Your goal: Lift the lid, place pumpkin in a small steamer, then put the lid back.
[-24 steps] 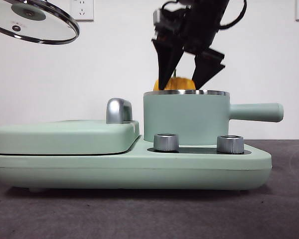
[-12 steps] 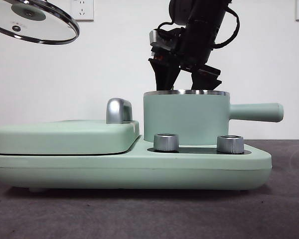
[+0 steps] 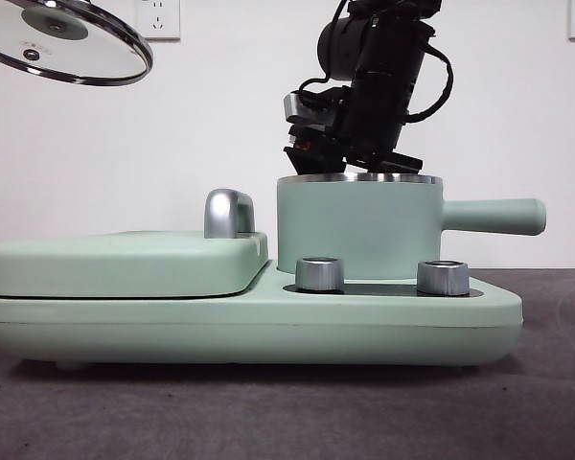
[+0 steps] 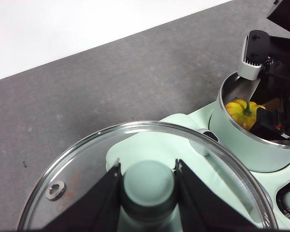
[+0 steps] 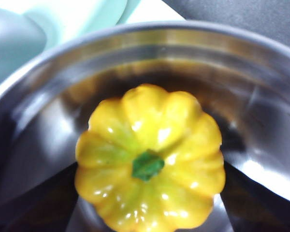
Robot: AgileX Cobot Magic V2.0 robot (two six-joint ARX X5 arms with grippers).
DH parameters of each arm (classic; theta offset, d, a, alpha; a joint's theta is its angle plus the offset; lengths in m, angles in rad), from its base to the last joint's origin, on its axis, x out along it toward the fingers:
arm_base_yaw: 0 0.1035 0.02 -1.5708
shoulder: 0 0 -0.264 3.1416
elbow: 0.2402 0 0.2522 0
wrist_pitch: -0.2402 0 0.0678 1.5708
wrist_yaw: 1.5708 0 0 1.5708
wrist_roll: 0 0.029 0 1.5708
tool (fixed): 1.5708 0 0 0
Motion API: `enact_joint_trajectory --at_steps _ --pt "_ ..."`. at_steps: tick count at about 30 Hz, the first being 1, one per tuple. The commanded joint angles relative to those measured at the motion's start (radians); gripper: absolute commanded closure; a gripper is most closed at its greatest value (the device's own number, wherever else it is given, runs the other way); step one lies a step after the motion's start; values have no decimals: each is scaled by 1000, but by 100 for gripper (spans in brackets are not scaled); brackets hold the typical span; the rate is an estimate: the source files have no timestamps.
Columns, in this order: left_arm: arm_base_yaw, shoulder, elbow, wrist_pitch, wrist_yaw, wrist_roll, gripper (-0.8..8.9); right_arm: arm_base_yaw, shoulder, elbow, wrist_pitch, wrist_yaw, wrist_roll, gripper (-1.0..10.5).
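The yellow pumpkin (image 5: 150,159) with its green stem sits low inside the small steamer (image 3: 356,228), a mint-green pot with a steel rim and a long side handle (image 3: 489,216). My right gripper (image 5: 150,170) reaches down into the pot, its jaws pressed against both sides of the pumpkin. In the front view the pot wall hides the pumpkin and the right arm (image 3: 369,96) enters from above. The left wrist view shows the pumpkin (image 4: 242,111) deep in the pot. High at the left, the glass lid (image 3: 72,43) hangs tilted, my left gripper (image 4: 147,169) shut on its mint knob (image 4: 149,186).
The pot stands on a wide mint-green appliance base (image 3: 249,321) with two silver knobs (image 3: 319,273) (image 3: 443,277) in front. A flat mint cover (image 3: 125,264) with a chrome handle (image 3: 227,213) fills the base's left half. Dark grey tabletop lies around.
The right gripper has come down with the pumpkin from above the rim into the pot, so the pumpkin no longer shows in the front view. The lid has stayed where it was.
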Motion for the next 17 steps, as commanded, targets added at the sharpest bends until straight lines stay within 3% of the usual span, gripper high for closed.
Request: enact_joint_trajectory --at_steps 1,17 --pt "-1 0 17 26 3 -1 798 12 29 25 19 -7 -12 534" --pt "-1 0 17 15 3 -5 798 9 -89 29 26 2 -12 482"
